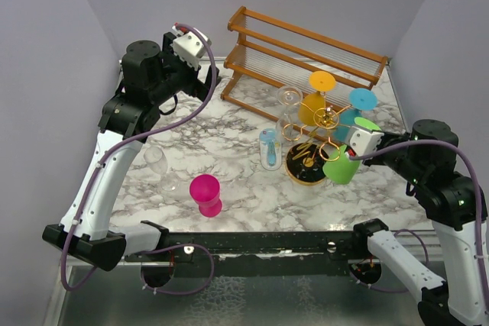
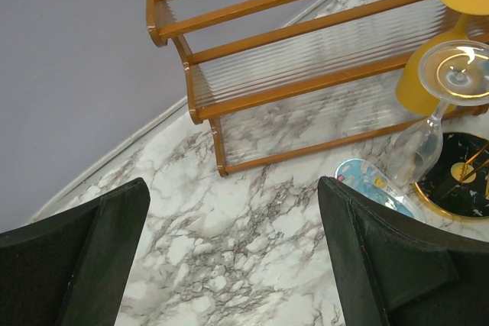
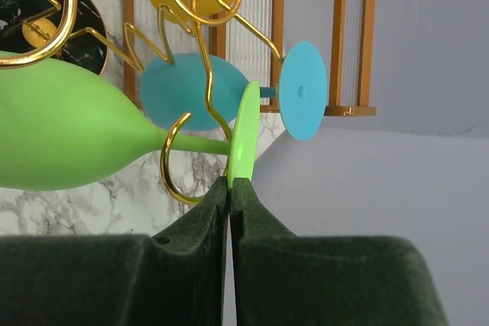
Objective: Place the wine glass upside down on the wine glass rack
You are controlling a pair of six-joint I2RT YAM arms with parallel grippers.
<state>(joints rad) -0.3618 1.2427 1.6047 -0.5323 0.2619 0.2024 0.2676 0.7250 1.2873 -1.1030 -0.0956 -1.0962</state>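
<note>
The gold wire wine glass rack (image 1: 315, 133) stands on its round black base (image 1: 306, 172) right of centre. A green wine glass (image 1: 341, 167) hangs upside down and tilted, its stem inside a gold loop (image 3: 177, 166) of the rack. My right gripper (image 3: 230, 185) is shut on the edge of the green glass's foot (image 3: 246, 131), just right of the rack (image 1: 367, 133). Yellow (image 1: 317, 101), teal (image 1: 355, 112) and clear (image 1: 289, 104) glasses hang on other arms. My left gripper (image 2: 233, 188) is open and empty, high at the back left (image 1: 206, 74).
A brown wooden slatted shelf rack (image 1: 306, 47) stands at the back. A pink glass (image 1: 205, 192) and a clear glass (image 1: 157, 159) stand on the marble table at front left. A flat light blue patterned item lies just left of the gold rack.
</note>
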